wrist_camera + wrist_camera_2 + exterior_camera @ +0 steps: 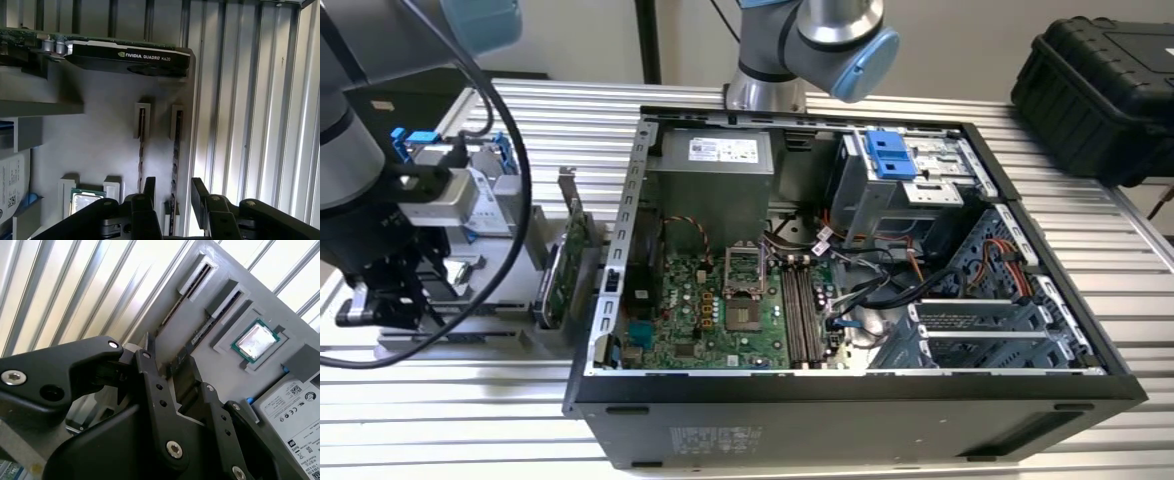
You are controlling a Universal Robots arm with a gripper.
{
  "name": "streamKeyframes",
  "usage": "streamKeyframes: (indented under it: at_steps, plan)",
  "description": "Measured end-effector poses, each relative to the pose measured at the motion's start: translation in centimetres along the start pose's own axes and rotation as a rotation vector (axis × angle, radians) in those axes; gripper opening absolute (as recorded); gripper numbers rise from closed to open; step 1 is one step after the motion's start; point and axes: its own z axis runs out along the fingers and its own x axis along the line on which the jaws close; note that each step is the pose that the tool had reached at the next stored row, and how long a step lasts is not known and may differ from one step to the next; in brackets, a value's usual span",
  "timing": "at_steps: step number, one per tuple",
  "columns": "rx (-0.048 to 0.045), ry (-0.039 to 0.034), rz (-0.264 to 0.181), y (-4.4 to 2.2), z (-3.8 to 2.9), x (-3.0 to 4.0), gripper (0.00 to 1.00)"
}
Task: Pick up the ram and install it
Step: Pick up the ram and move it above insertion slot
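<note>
A: Gripper [173, 189] state?
B: Open. Fingers straddle the ram [176, 155]; can't tell if they touch.
A: Ram where?
B: On edge in tray [100, 145] slot, beside second stick [141, 160], on the exterior view's left of the case [854, 390].

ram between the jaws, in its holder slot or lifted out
In its slot: the ram stands on edge in the grey holder, jaws open on either side.

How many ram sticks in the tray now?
2 in the grey tray, on edge, side by side: one ram between the gripper's open fingers, the other ram beside it.
</note>
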Motion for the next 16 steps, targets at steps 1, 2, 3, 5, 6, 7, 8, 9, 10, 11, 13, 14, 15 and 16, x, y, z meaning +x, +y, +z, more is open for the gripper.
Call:
streamKeyframes:
  at_steps: [1,2,3,5,6,7,8,9,10,11,13,14,15,16]
  plan:
    - [0.0001,-0.0007,0.000,0.00,0.06,0.00,1.00]
    - [0.0002,-0.0016,0.000,-0.01,0.11,0.00,1.00]
    - [0.0003,-0.0028,0.000,0.00,0.19,0.00,1.00]
    - [0.0004,-0.0051,0.000,0.00,0.31,0.00,1.00]
    - [0.0005,-0.0061,0.000,0.00,0.38,0.01,1.00]
    - [0.0006,-0.0073,0.000,0.00,0.44,0.01,1.00]
    - [0.0006,-0.0083,0.000,0.00,0.50,0.01,1.00]
    - [0.0008,-0.0094,0.000,-0.01,0.56,0.01,1.00]
    - [0.0008,-0.0106,0.000,0.00,0.62,0.01,1.00]
    - [0.0008,-0.0116,0.000,0.00,0.68,0.01,1.00]
    - [0.0009,-0.0138,0.000,0.00,0.81,0.01,1.00]
    - [0.0009,-0.0149,0.000,0.00,0.86,0.01,1.00]
    - [0.0010,-0.0160,0.000,0.00,0.92,0.01,1.00]
    - [0.0011,-0.0171,0.000,0.00,0.98,0.02,1.00]
